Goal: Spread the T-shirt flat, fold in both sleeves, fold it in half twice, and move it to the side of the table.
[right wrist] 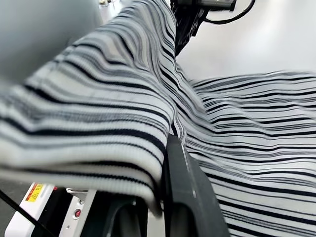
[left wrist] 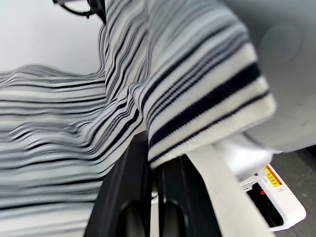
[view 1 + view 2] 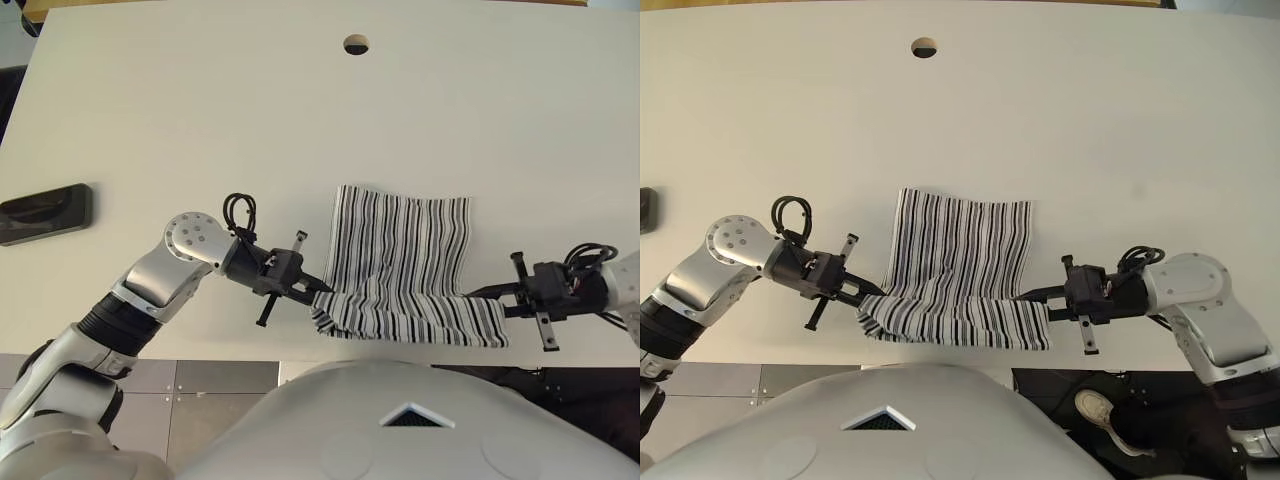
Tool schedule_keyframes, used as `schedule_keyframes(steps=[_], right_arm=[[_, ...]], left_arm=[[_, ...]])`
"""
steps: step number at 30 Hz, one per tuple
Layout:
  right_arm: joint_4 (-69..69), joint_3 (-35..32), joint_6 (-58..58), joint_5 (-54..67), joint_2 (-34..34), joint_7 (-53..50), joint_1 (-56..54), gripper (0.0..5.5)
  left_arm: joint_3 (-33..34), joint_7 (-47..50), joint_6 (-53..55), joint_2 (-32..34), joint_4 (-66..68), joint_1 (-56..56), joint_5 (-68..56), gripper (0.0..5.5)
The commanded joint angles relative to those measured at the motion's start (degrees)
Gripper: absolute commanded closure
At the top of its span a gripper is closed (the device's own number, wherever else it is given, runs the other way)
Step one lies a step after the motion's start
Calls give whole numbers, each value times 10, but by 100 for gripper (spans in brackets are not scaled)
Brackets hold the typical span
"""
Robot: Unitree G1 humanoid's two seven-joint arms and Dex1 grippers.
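Note:
A black-and-white striped T-shirt (image 3: 400, 250) lies folded on the white table (image 3: 200, 120), close to the near edge. Its near edge is lifted and doubled over into a band (image 3: 960, 322). My left gripper (image 3: 322, 290) is shut on the band's left corner. My right gripper (image 3: 470, 293) is shut on its right corner. The two hold the band stretched between them just above the table edge. In the left wrist view the striped cloth (image 2: 148, 98) drapes over a black finger (image 2: 129, 187). The right wrist view has the shirt (image 1: 123, 103) hanging over its dark finger (image 1: 185, 197).
A dark flat object (image 3: 45, 212) rests at the table's left edge. A round cable hole (image 3: 355, 44) sits at the far middle. Bare tabletop stretches to the left, right and far side of the shirt.

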Motion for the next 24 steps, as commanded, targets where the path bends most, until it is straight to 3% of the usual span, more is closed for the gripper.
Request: schedule_keyframes(steps=[1,16,21,24], right_arm=[[33,-17,0,-35,40,-19,-42,531],[171,-16,-33,-134,154,-46,-117,531],[196,-16,-34,-149,176,-53,-132,431],[218,-17,-31,-151,192,-56,-137,375]], left_arm=[[30,12,12,-45,49,-19,32,540],[87,34,-26,-180,257,-106,154,540],[102,27,-25,-188,279,-108,162,464],[131,13,44,-197,297,-123,125,414]])
